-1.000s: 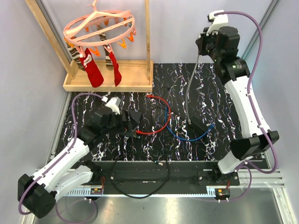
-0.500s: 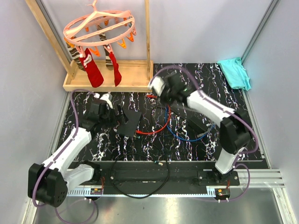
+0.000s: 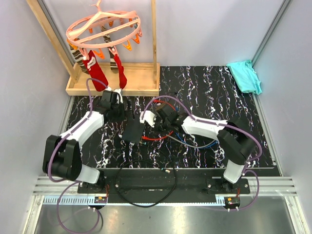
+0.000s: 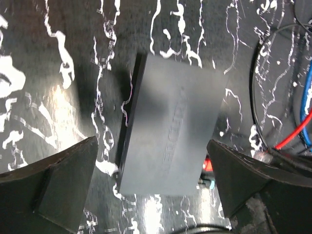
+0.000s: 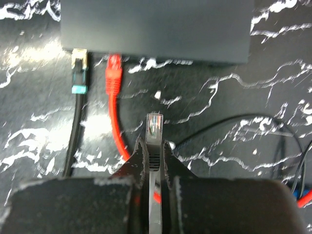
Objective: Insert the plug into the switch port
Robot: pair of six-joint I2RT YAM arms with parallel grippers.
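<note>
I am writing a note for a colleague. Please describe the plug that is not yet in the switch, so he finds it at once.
Find the flat black switch on the marbled table. Two plugs meet its edge: a teal-booted one on a black cable and a red one. The plug you want alone is off the switch, clear-tipped, pinched in the right gripper.

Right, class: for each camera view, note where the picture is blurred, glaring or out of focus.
Top external: evenly lit and sharp throughout. Left wrist: the black box looks smeared, glare whitens the table beside it, and the fingers are dark and soft. Right wrist: the plug is crisp, while the red cable and table behind blur slightly.
</note>
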